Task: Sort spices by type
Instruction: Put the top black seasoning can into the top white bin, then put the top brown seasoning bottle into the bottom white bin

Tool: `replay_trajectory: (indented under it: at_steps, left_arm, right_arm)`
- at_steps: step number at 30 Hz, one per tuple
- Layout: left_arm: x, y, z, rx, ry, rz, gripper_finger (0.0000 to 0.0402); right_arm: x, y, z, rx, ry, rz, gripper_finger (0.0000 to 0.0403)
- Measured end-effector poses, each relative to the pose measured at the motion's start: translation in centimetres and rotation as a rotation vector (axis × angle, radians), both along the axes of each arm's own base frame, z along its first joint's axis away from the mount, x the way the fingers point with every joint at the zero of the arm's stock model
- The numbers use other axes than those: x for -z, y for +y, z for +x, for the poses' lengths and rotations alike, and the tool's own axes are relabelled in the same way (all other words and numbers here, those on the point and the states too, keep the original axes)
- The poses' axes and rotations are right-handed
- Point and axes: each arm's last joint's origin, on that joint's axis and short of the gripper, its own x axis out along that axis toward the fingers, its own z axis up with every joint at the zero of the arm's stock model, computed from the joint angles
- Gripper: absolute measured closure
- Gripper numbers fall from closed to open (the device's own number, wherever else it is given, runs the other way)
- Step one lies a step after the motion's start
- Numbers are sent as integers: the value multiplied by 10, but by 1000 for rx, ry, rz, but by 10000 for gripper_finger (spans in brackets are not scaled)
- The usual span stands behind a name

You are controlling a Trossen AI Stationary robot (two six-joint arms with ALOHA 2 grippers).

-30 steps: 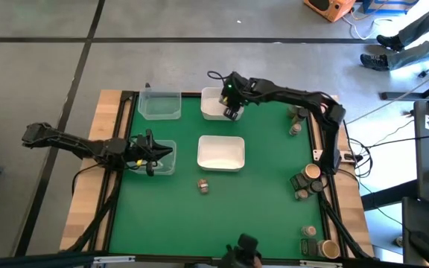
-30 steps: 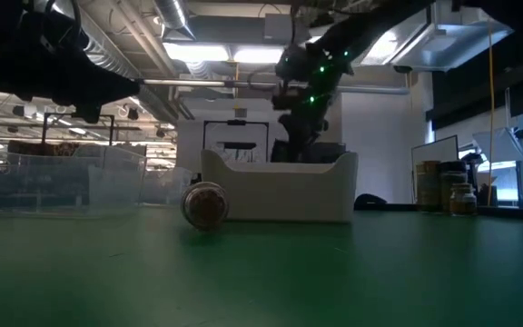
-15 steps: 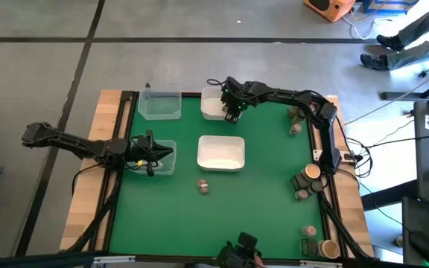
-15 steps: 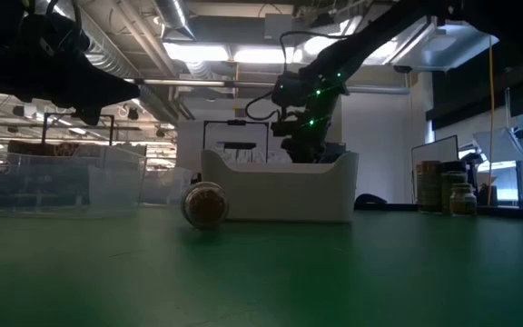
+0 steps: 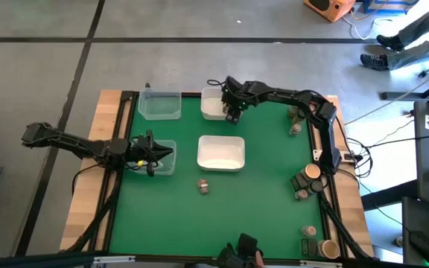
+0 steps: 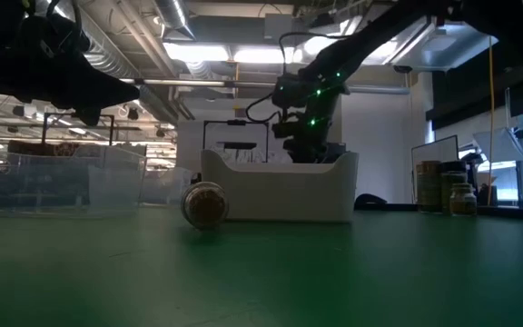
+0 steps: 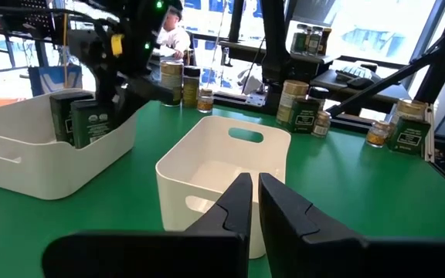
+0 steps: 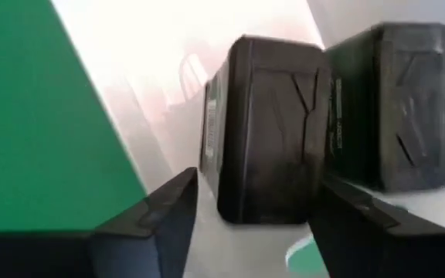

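My right gripper (image 5: 233, 113) reaches down into the far white tray (image 5: 209, 106) and is open. In the right wrist view its fingers (image 8: 157, 220) stand on either side of a dark grey boxy tin (image 8: 269, 127), with a sliver of white showing between. That tin stands upright on the tray floor, and a second tin (image 8: 388, 104) stands beside it. My left gripper (image 5: 152, 153) is shut and waits over a clear tub (image 5: 162, 158) at the table's left. A small brownish jar (image 5: 203, 186) lies on its side on the green mat.
A second white tray (image 5: 220, 152) sits mid-table, and another clear tub (image 5: 160, 105) stands at the far left. More spice jars and tins line the right edge (image 5: 296, 119), (image 5: 304, 182), (image 5: 313, 240). Open green mat lies near the front.
My right gripper has gone down from above the far white tray into it. It is still moving there and is opening.
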Motion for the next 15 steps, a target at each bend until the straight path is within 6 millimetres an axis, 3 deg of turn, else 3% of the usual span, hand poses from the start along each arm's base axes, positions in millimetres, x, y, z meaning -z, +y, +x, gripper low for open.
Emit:
replay_trajectory:
  at_steps: [5, 11, 15]
  left_arm:
    - [0, 0, 0, -1, 0, -1, 386]
    - [0, 0, 0, -2, 0, -21, 386]
    - [1, 0, 0, -1, 1, -20, 386]
  right_arm:
    - [-41, 14, -4, -30, -17, 12, 149]
    - [-99, 56, -22, -99, -51, -37, 148]
    - [-127, 87, -38, -155, -96, -57, 150]
